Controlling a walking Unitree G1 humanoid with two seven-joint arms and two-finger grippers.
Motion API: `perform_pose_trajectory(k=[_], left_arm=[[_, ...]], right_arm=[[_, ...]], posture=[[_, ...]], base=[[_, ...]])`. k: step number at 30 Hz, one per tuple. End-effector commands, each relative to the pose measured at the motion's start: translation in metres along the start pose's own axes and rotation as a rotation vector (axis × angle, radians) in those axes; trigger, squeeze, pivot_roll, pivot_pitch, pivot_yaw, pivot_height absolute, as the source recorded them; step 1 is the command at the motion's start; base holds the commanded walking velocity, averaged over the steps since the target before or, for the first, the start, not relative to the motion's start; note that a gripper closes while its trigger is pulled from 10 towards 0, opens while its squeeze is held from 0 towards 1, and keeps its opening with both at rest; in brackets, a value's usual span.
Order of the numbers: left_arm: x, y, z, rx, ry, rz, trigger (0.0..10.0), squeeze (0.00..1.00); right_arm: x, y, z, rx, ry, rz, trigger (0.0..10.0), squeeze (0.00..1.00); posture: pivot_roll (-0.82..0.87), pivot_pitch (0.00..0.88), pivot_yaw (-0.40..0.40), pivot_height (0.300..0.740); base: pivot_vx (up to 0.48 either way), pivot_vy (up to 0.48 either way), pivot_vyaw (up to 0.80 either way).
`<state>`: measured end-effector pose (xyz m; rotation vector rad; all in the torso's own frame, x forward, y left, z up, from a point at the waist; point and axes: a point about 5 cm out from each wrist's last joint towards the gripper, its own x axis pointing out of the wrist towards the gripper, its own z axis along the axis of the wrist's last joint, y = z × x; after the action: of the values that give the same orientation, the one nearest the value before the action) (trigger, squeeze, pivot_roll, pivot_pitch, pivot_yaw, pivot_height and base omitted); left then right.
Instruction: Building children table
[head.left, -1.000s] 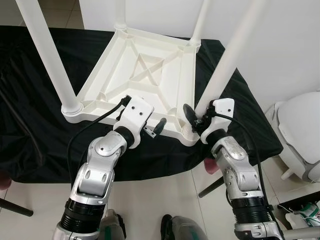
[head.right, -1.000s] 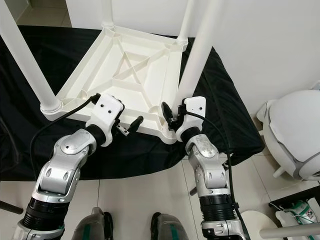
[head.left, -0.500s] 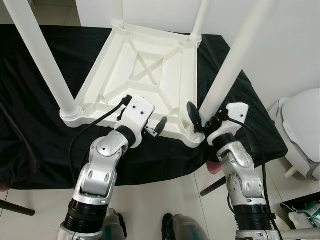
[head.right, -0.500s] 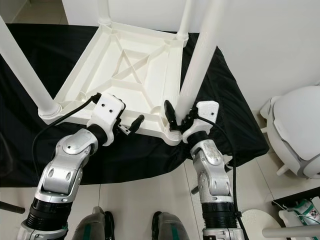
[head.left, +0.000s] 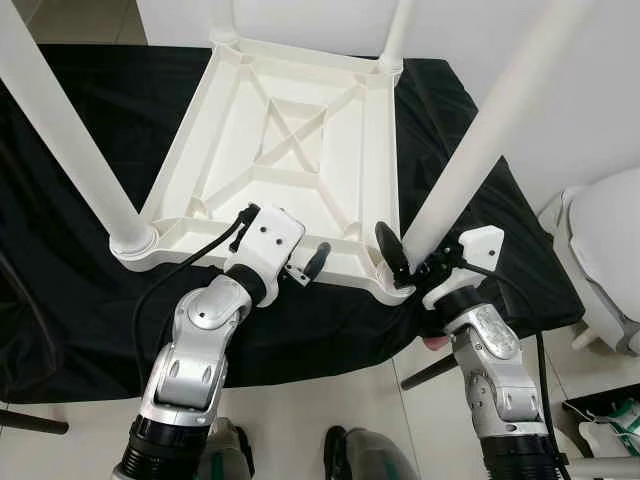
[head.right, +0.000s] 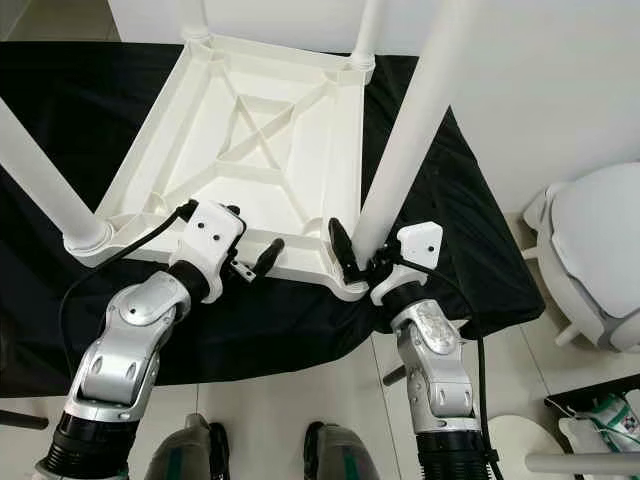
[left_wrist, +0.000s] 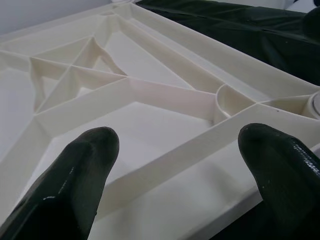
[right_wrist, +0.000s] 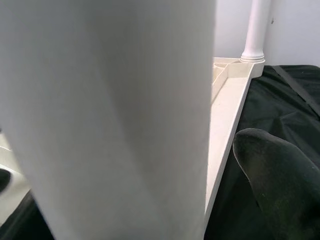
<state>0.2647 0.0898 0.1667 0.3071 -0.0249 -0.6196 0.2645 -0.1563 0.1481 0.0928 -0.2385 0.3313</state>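
Right gripper (head.left: 402, 262) straddles the near-right leg (head.left: 470, 155) at its socket, fingers spread around it, not visibly pinching. Left gripper (left_wrist: 175, 165) spread wide over the tabletop (head.left: 290, 130) rim at 6 o'clock. Tabletop lies inverted on black cloth (head.left: 90, 120). We'd steady the rim and seat the leg straight.

Both eye views look steeply down from the head, sharing the upturned table (head.left: 290, 140); wrist cameras sit close against its frame and leg (right_wrist: 115, 120).

Home room, tiled floor (head.left: 300, 400), white wall (head.left: 560, 60)
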Motion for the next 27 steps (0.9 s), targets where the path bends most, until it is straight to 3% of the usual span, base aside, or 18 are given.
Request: perform_pose_trajectory(k=[1,15,19,22,27], left_arm=[[-0.002,0.006,0.000,0.018,-0.008,0.099,10.0,0.00],[-0.004,0.006,-0.002,0.036,-0.021,0.063,10.0,0.00],[-0.004,0.002,-0.002,0.037,-0.030,0.018,10.0,0.00],[-0.004,-0.002,-0.002,0.041,-0.029,-0.028,10.0,0.00],[-0.004,-0.011,-0.003,0.072,-0.035,-0.146,10.0,0.00]], right_arm=[[-0.003,-0.014,0.001,-0.001,-0.015,-0.079,10.0,0.00],[-0.017,-0.041,0.002,-0.081,-0.026,-0.333,10.0,0.00],[-0.012,-0.014,-0.001,-0.022,-0.008,-0.125,10.0,0.00],[-0.011,-0.004,-0.001,-0.002,-0.002,-0.053,10.0,0.00],[-0.011,-0.005,-0.003,0.004,0.011,-0.044,10.0,0.00]], posture=[[-0.05,0.047,-0.046,0.740],[-0.06,0.043,-0.038,0.740],[-0.06,0.045,-0.035,0.740],[-0.06,0.058,-0.039,0.740],[-0.06,0.068,-0.046,0.740]], base=[[0.000,0.000,0.00],[0.000,0.000,0.00],[0.000,0.000,0.00],[0.000,0.000,0.00],[0.000,0.000,0.00]])
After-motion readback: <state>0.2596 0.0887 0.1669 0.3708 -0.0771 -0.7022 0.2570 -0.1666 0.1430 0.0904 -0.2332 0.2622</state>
